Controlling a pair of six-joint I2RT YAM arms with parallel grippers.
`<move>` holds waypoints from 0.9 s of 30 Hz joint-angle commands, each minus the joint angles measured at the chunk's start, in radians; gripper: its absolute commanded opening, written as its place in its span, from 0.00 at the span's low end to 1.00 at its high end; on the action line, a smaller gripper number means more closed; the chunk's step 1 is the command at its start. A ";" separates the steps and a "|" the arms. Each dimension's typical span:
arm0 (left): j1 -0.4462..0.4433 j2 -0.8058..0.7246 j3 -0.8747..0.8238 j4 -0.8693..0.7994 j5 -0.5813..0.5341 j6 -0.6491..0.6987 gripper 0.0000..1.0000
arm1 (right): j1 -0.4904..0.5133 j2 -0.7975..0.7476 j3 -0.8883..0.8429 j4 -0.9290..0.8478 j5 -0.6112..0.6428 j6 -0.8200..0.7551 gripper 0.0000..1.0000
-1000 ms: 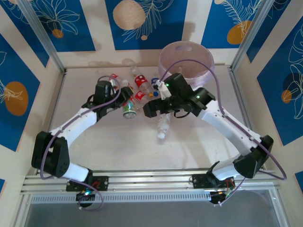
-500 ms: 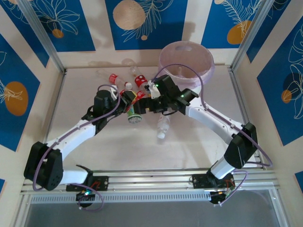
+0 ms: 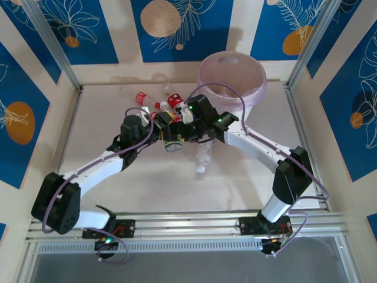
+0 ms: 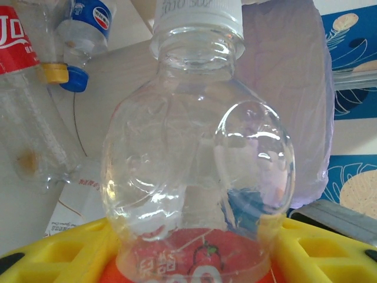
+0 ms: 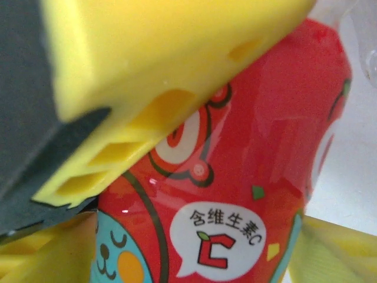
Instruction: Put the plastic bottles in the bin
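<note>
Left pincer (image 3: 167,133) is clamped on a clear bulbous plastic bottle with a white cap and a red label (image 4: 194,147); its yellow pads (image 4: 53,250) press the labelled lower body from both sides, and the neck and cap point straight ahead, beyond the fingertips; the right pincer (image 3: 185,127) sits just beside it, closing in from the opposite side so that the two heads meet over the white table (image 3: 118,171); in the right wrist view a red cartoon-printed label fills the space between yellow fingers low at either edge, with a larger yellow pad crossing above it, and whether those fingers grip it I cannot tell; the round white bin lined with a pinkish-lilac bag (image 3: 250,88) stands beyond the right pincer, and its bag rises directly behind the held bottle, ahead and right of the left pincer; a blue-labelled bottle with a blue cap (image 4: 88,17) lies ahead and left of the left pincer, beside a red-labelled clear bottle (image 4: 15,41); a plain clear bottle (image 3: 203,156) lies on the table just on the near side of the right pincer.
</note>
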 commanded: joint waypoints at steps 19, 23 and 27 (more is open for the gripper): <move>0.106 -0.092 -0.086 0.010 -0.037 -0.001 0.96 | -0.042 -0.044 0.023 -0.076 0.011 -0.065 0.56; 0.139 -0.126 -0.096 -0.059 -0.037 0.022 0.97 | -0.043 -0.066 0.083 -0.149 0.032 -0.114 0.47; 0.166 -0.119 -0.118 -0.073 -0.038 0.022 0.95 | -0.055 -0.098 0.179 -0.258 0.059 -0.190 0.48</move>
